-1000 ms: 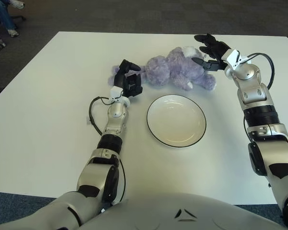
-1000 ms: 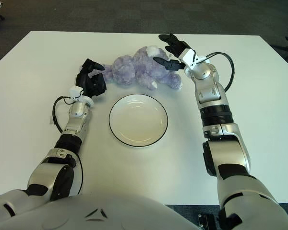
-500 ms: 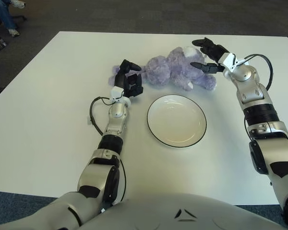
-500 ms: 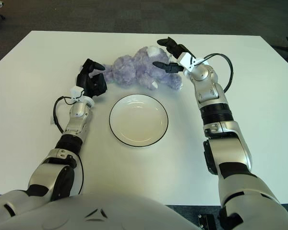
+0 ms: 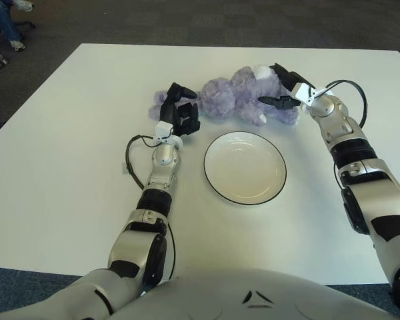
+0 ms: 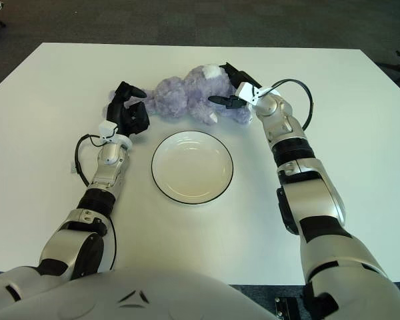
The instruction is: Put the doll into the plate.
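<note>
The doll, a purple plush animal, lies on its side on the white table just beyond the plate. The plate is white with a dark rim and holds nothing. My left hand is at the doll's left end, one finger arched above a limb and the others below it, closed. My right hand is low at the doll's right end. Its fingers are spread, with the thumb in front of the plush and the others behind it.
A black cable loop hangs off my left forearm over the table. The table's far edge borders dark carpet. A seated person's legs show at the far left corner.
My right hand has come down and toward the doll, from hovering above its right end to straddling it. The left hand, doll and plate have barely moved.
</note>
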